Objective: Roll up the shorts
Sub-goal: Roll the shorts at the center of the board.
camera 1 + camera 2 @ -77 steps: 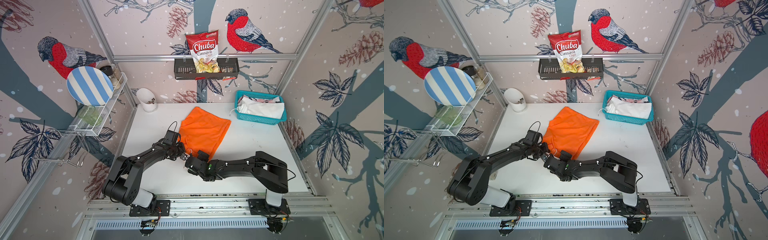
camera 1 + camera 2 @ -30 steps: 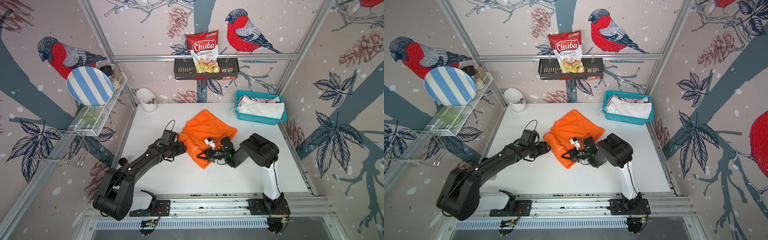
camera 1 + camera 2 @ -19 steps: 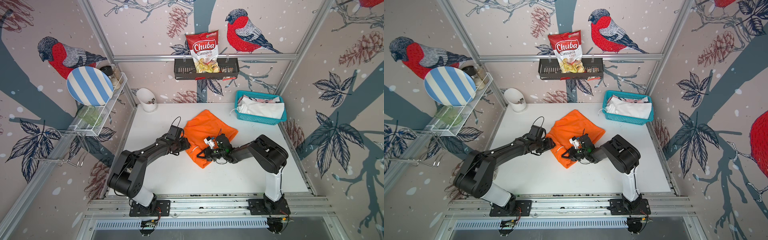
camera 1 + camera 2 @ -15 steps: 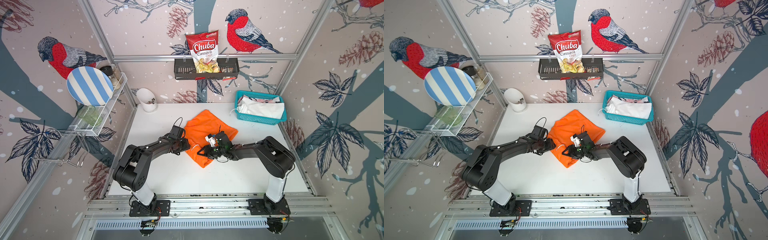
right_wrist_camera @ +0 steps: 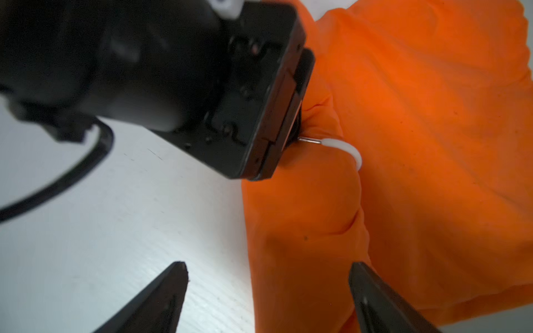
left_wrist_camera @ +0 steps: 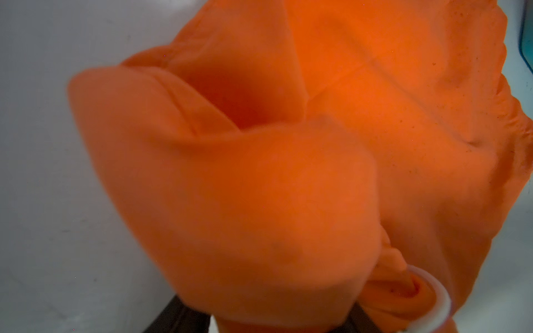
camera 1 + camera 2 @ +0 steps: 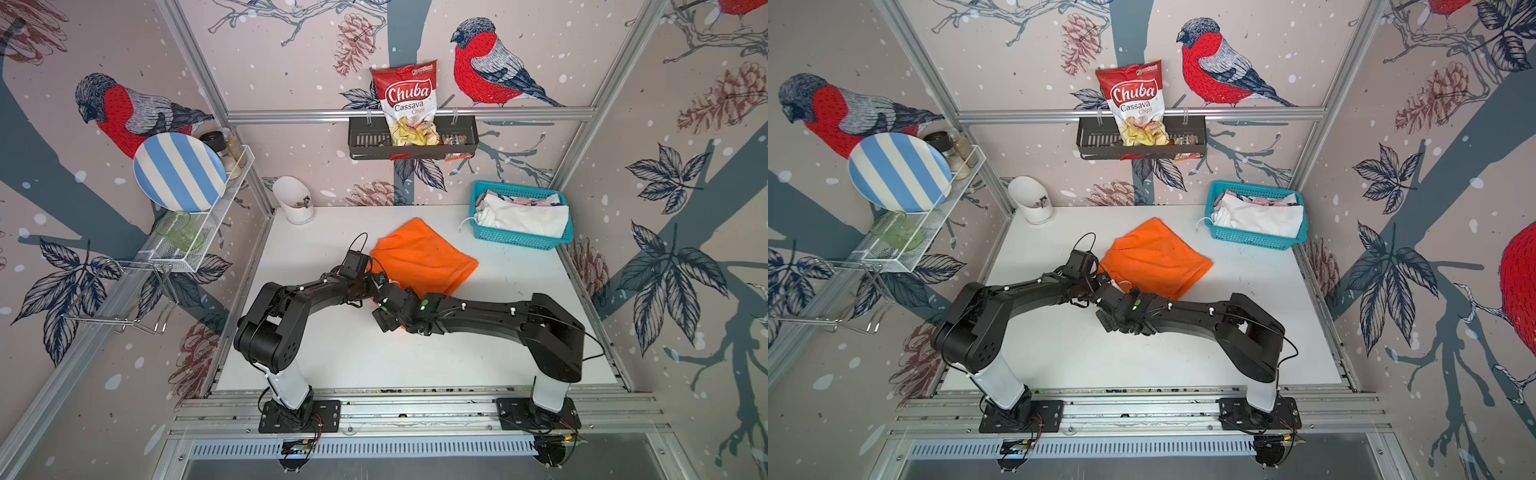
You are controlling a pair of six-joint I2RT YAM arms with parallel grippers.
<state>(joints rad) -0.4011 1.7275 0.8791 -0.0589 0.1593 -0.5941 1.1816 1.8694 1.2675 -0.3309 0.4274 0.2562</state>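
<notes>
**Fig.** Starting the roll on the orange shorts point(image 7: 424, 262). They lie spread and creased in the middle of the counter point(image 7: 332, 353). The basket point(image 7: 519, 241) at the far right is well apart from them and holds the white shorts point(image 7: 523, 216) and pink shorts point(image 7: 536, 200).

**Left gripper** point(image 5: 297, 121): at the near-left edge of the cloth. Its fingers are buried, but the fabric puckers into its mouth, and in the left wrist view a thick fold drapes over it. It reads as part open, with that fold loose between its fingers.

**Right gripper** point(image 5: 268, 268): pointing in from the right, wide open and holding nothing. One fingertip is over bare counter and the other over cloth, so it straddles the near edge just beside the left gripper.

**Doing the step well (a judgement):**
- Close the right gripper on the whole edge, not the top layer alone.
- The two grippers sit very close together, so they should spread along the edge before turning. Otherwise they may knock together and roll only one corner.
- Keep both grips level and low, and turn the edge over tightly toward the far side so the roll starts straight
</notes>
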